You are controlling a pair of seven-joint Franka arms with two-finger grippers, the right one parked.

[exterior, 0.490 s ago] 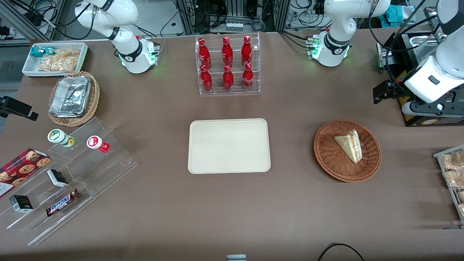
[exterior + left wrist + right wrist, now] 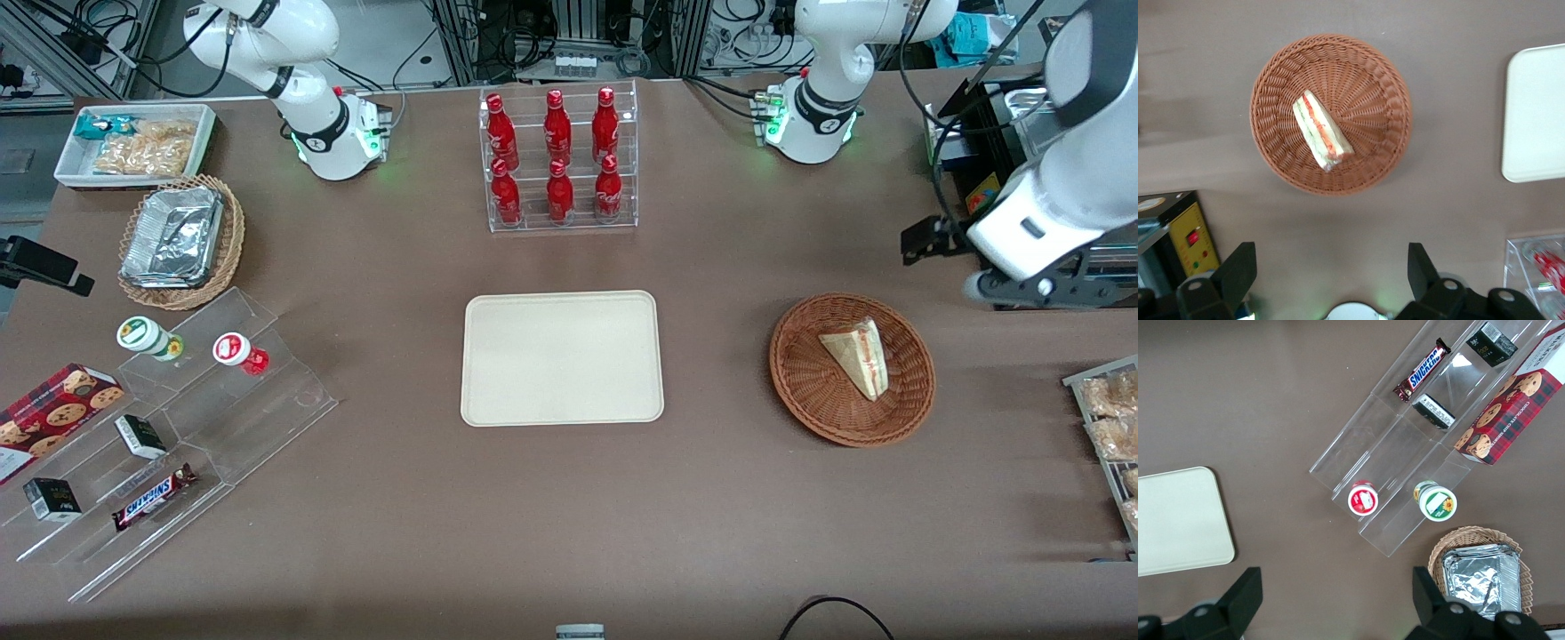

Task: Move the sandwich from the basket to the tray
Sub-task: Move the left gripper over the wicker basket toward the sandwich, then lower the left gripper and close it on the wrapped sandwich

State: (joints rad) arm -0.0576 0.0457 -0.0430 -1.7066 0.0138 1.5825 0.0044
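Lying in the basket [image 2: 1331, 113], the sandwich [image 2: 1321, 129] (untouched) sits apart from the spread gripper [image 2: 1331, 277].

Open hand [image 2: 1331, 283] above unobstructed basket [image 2: 1275, 87].

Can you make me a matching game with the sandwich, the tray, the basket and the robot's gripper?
Things:
1. sandwich
2. tray
3. basket
4. gripper

Descriptions:
A. open, hanging in the air, holding nothing
B. flat, cream, nothing on it
C. round brown wicker
D. lying in the basket

Pairs: 1-D, 2-B, 3-C, 4-A
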